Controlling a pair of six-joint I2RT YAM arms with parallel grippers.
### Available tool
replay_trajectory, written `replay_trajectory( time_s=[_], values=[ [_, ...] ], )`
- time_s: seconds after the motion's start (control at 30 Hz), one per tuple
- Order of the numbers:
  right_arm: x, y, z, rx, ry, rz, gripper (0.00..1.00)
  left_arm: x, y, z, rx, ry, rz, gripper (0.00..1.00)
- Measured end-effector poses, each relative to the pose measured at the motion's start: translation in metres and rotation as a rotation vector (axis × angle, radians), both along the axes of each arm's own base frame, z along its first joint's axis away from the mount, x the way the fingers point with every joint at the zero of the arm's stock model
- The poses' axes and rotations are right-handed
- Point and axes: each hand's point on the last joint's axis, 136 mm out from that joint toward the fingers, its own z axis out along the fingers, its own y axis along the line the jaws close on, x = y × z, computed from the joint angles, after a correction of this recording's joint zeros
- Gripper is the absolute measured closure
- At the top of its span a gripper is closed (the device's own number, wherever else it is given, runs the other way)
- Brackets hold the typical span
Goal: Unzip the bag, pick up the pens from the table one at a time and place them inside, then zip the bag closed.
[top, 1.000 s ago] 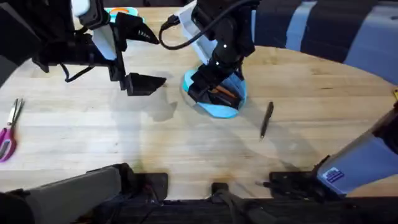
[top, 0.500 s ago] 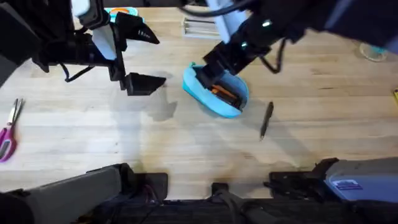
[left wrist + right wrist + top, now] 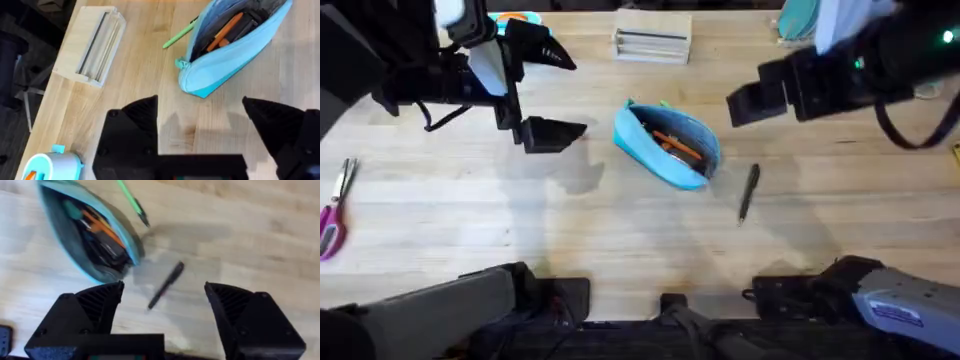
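1 bag [image 3: 667, 146] unzipped, 2 pens [image 3: 165, 285] on table [image 3: 620, 230].

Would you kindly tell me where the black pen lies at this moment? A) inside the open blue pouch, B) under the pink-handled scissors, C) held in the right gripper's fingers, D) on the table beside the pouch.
D: the black pen lies flat on the table, apart from the open pencil pouch, and the right gripper is above it, open and empty.
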Motion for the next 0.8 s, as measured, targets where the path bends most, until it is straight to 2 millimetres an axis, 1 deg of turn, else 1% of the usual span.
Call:
replay_trajectory(
  time_s=[0.13, 0.23, 0.37, 0.6, 0.7, 0.8],
  values=[
    [-0.018, -0.017, -0.015, -0.001, 0.008, -0.092, 0.004, 0.001, 0.000, 0.000, 0.001, -0.006, 0.000, 0.007],
    [-0.027, -0.024, -0.025, 0.045, -0.026, -0.166, 0.004, 0.002, 0.000, 0.001, 0.003, -0.013, 0.000, 0.007],
    [-0.036, -0.031, -0.050, 0.109, -0.045, -0.292, 0.004, 0.002, 0.001, 0.001, 0.003, -0.013, 0.000, 0.008],
    [-0.043, -0.036, -0.112, 0.148, 0.018, -0.514, 0.004, 0.002, 0.001, 0.001, 0.003, -0.013, 0.000, 0.008],
    [-0.047, -0.039, -0.129, 0.142, 0.051, -0.589, 0.004, 0.002, 0.001, 0.001, 0.003, -0.014, 0.000, 0.008],
    [-0.042, -0.038, -0.138, 0.146, 0.047, -0.632, 0.004, 0.002, 0.001, 0.001, 0.003, -0.013, 0.000, 0.007]
  ],
)
